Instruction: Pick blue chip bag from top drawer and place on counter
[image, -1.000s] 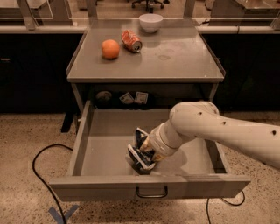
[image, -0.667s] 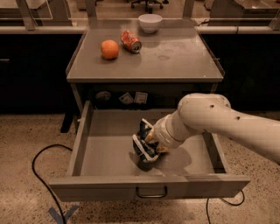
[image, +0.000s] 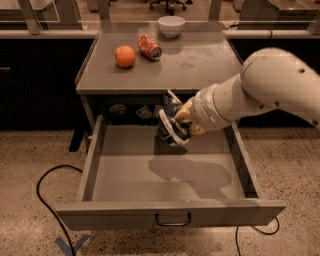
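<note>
From the one camera view, my gripper (image: 181, 125) hangs over the back half of the open top drawer (image: 125, 165), just below the front edge of the counter (image: 200, 65). It is clenched on the blue chip bag (image: 167, 131). The crumpled foil hides much of the fingers, so I judge the hold mainly from the bag hanging clear of the drawer floor, with its shadow (image: 190, 175) well beneath it. The step in hand is the carry up to the counter. To do it well, I would rise straight until the bag's lower edge is above the counter's front lip, then move in over the bare right side. That keeps it well apart from the orange (image: 125, 56), the soda can (image: 149, 47) and the white bowl (image: 171, 26). I'd lower it until it rests before letting go, since foil slips easily.
</note>
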